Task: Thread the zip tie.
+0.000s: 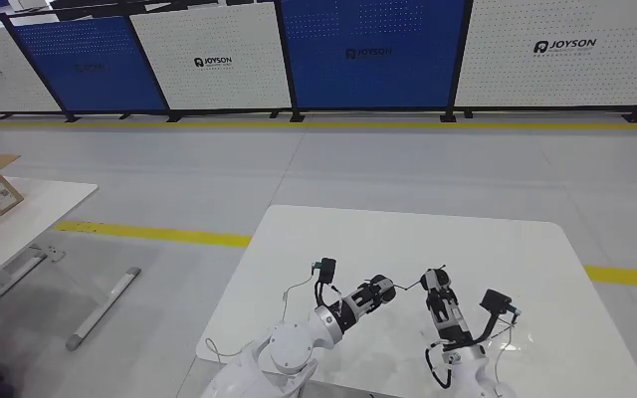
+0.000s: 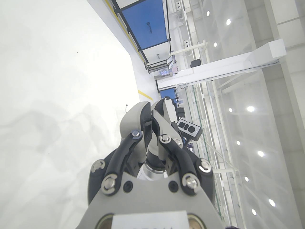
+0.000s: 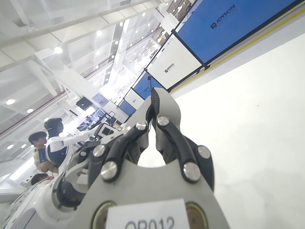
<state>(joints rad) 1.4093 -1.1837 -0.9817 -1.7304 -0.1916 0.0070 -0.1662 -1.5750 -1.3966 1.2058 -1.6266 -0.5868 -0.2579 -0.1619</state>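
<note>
A thin black zip tie (image 1: 408, 287) spans the short gap between my two grippers above the near part of the white table (image 1: 328, 239). My left gripper (image 1: 383, 289) is shut, and a small black end of the tie (image 2: 126, 107) pokes out beside its closed fingertips (image 2: 145, 113). My right gripper (image 1: 432, 280) faces it from close by and is shut on the strap. In the right wrist view the strap runs up between the pads and its tip (image 3: 149, 80) sticks out past the right gripper (image 3: 153, 94). The right gripper (image 2: 164, 106) sits just to the right of the left gripper (image 2: 151, 117).
The table's far edge and left edge border grey floor with yellow lines. A second white table (image 1: 40, 204) stands at the far left. Blue and white partition panels (image 1: 368, 50) line the back of the room.
</note>
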